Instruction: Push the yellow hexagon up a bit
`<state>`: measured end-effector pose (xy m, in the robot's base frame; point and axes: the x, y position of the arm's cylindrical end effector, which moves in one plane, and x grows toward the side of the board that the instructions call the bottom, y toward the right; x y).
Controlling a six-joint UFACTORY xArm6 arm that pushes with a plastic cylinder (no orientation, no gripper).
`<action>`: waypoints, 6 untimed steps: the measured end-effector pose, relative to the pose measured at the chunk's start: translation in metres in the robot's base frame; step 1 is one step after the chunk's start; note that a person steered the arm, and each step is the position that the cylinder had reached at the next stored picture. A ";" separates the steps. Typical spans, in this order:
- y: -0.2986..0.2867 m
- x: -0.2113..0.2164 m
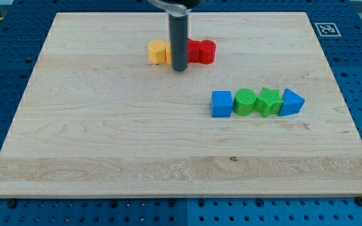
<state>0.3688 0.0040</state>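
Observation:
The yellow hexagon (158, 51) sits at the view's upper middle on the wooden board (105, 138). It is the left end of a short row. My rod stands in front of that row and hides its middle. My tip (180, 69) rests on the board just right of and below the yellow hexagon. A red block (193, 51) and a red cylinder (207, 51) show right of the rod. A sliver of yellow shows between the hexagon and the rod; I cannot tell its shape.
A second row lies at the view's right middle: a blue cube (221, 103), a green cylinder (244, 102), a green star-like block (268, 102) and a blue triangular block (291, 102). A fiducial tag (324, 28) sits off the board's top right corner.

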 end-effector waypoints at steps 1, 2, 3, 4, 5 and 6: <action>0.001 0.000; 0.001 0.000; 0.001 0.001; -0.019 0.016; -0.058 0.014; -0.086 -0.006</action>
<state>0.3624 -0.0817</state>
